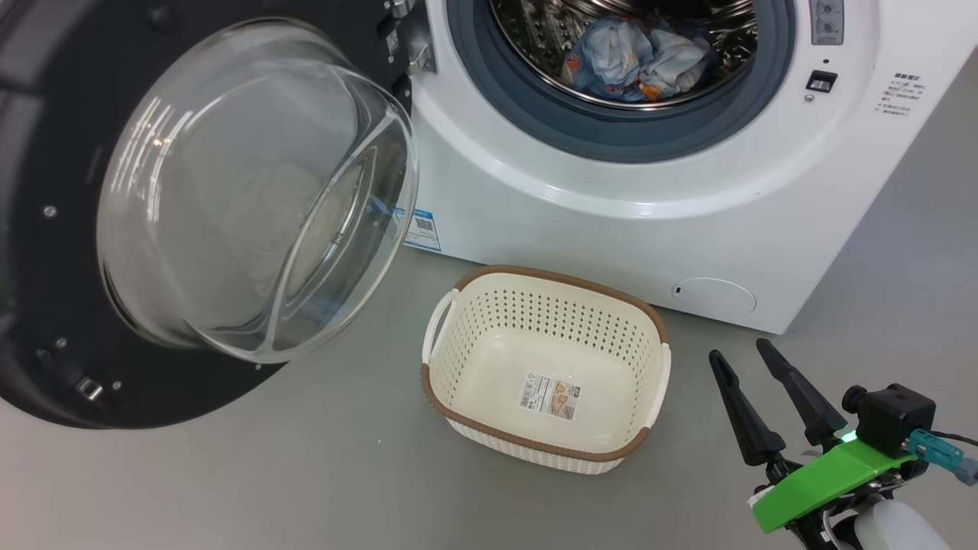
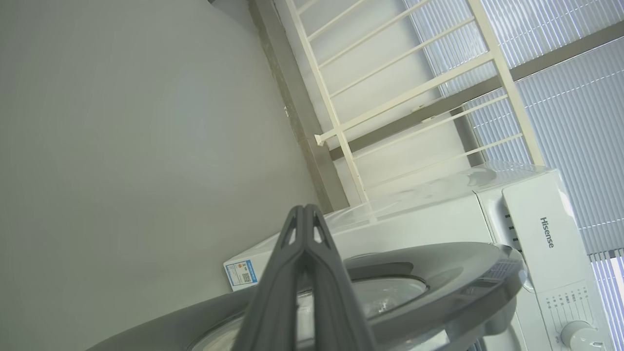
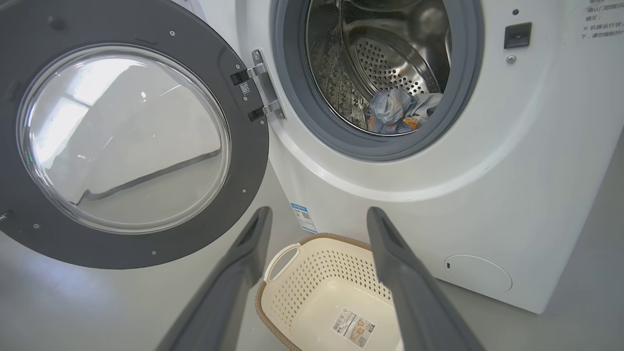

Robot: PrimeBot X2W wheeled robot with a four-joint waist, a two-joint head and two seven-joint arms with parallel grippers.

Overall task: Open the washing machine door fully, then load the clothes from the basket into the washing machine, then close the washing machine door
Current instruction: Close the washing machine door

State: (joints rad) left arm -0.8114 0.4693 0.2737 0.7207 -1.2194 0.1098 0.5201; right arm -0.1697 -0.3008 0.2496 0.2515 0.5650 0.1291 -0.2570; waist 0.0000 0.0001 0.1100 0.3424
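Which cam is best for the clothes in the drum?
Head view: the clothes sit large and near in the drum. Right wrist view has them smaller, partly behind the gasket. Left wrist view looks across the washing machine door.

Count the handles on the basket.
2. On the basket, one handle is at the left end in the head view, the other handle at the right end. None seems hidden.

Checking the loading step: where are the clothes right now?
The clothes lie in the drum, at the head view's top centre, behind the grey gasket; the basket on the floor below is empty.
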